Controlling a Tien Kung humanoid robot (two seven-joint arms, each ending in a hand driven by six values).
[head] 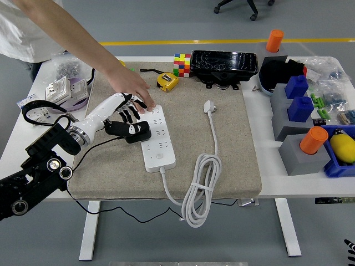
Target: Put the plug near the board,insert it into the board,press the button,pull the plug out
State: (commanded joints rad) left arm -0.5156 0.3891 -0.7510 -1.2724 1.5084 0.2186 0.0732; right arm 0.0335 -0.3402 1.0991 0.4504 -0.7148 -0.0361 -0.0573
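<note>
Landmark: the white power strip (157, 138) lies lengthwise on the grey mat (222, 166), its own white cable (202, 188) coiled off to the right of it.

Plug: the black adapter plug (133, 132) sits on the strip, overhanging its left edge, about midway along it; I can't tell whether any prong is started in a socket.

Left hand: the robot's left hand (126, 108) reaches in over the strip's far-left corner, dark fingers (128, 114) spread and hanging down above the plug, gripping nothing that I can see. Looks like a reach for a grasp, not a hold.

Person: a person's hand (132, 88) presses flat on the far end of the strip, fingertips on its top face, most likely pinning it so it won't slide when the plug is pulled out.

Right hand: only its fingertips show, at the lower right edge of the picture.

Stage: the button press looks done; if the plug is in the board, which I can't tell, only the pull-out seems open.

Risk: robot fingers and the person's hand are very close at that far corner, so contact is possible.
</note>
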